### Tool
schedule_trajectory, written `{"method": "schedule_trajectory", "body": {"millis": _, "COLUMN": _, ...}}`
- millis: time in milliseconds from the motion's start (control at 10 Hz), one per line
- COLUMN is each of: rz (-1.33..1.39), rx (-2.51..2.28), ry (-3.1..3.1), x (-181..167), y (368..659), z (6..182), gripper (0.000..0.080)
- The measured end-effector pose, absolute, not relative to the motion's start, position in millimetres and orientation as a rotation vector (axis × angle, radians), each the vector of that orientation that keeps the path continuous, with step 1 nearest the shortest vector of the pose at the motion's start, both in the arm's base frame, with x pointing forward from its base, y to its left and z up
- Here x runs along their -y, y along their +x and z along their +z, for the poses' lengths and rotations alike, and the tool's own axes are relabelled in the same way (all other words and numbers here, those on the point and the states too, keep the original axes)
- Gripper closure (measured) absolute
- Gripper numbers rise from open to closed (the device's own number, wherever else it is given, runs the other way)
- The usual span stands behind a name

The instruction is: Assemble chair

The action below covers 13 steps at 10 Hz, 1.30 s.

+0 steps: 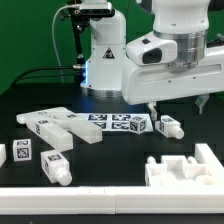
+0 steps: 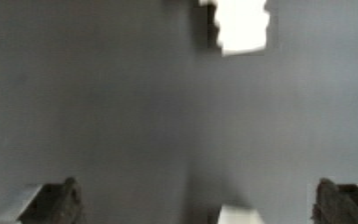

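Nearest the lens: long white rail along the bottom edge in the exterior view, sitting on the black bench (image 1: 110,150). Can't tell if it's kit or fixture, so I'd leave it alone.

The arm (image 1: 170,45) hangs over the 2 o'clock area. Its fingers (image 1: 150,106) are spread wide with nothing between them, clear above the bench. The wrist view agrees: fingers (image 2: 51,205) apart with dark bench between them, and a blurred white part (image 2: 242,27) beyond. Can't tell which part that is.

The marker board (image 1: 118,122) lies at centre.

The chair parts are all loose, nothing joined:
- long bar (image 1: 42,121) at 9 o'clock
- second bar (image 1: 80,130) just beside it toward centre; whether they touch I can't tell
- short leg (image 1: 55,165) at 7 o'clock
- tagged cube (image 1: 22,152) at 8 o'clock
- small stub (image 1: 168,125) at 3 o'clock, just beside the marker board's end and roughly under the fingers

My read: this is the approach for a first pick, assembly barely begun, and the stub is the likeliest target.

To do it well:
- Centre over the piece before descending.
- Turn the wrist so the fingers straddle its narrow faces.
- Come straight down.
- Keep the finger nearest the board off its edge.
- Close only once the piece sits deep between the pads.

An off-centre grip will likely twist the piece. Light plastic on a slick bench probably skates if nudged.
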<state>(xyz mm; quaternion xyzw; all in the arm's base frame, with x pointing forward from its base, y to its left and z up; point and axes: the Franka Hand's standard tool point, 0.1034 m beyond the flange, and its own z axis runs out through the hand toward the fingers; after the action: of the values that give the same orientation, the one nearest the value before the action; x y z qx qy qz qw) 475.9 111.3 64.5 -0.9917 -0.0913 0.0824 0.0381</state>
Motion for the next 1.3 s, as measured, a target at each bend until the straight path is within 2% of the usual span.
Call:
{"method": "schedule_trajectory", "body": {"millis": 100, "rz": 0.245, "rx": 0.264, "ry": -3.054, "x": -118.7, "y": 462.0, "z": 60.0, "gripper": 0.0151}}
{"method": "schedule_trajectory", "body": {"millis": 400, "rz": 0.256, "rx": 0.243, "ry": -3.051, "x": -118.4, "y": 460.8, "z": 58.7, "gripper": 0.0151}}
{"method": "schedule_trajectory", "body": {"millis": 500, "rz": 0.299, "rx": 0.159, "ry": -3.047, "x": -118.8, "y": 452.2, "z": 54.2, "gripper": 0.0151}}
{"method": "schedule_trajectory", "body": {"millis": 700, "rz": 0.363, "rx": 0.115, "ry": -3.050, "x": -119.1, "y": 423.7, "z": 32.3, "gripper": 0.0151}}
{"method": "schedule_trajectory", "body": {"millis": 800, "rz": 0.378, "rx": 0.097, "ry": -3.058, "x": -124.1, "y": 411.2, "z": 27.4, "gripper": 0.0151}}
{"method": "schedule_trajectory", "body": {"millis": 1100, "rz": 0.367, "rx": 0.144, "ry": -3.054, "x": -124.4, "y": 415.5, "z": 28.1, "gripper": 0.0151}}
{"method": "schedule_trajectory", "body": {"millis": 1300, "rz": 0.328, "rx": 0.346, "ry": -3.027, "x": -129.3, "y": 414.0, "z": 19.0, "gripper": 0.0151}}
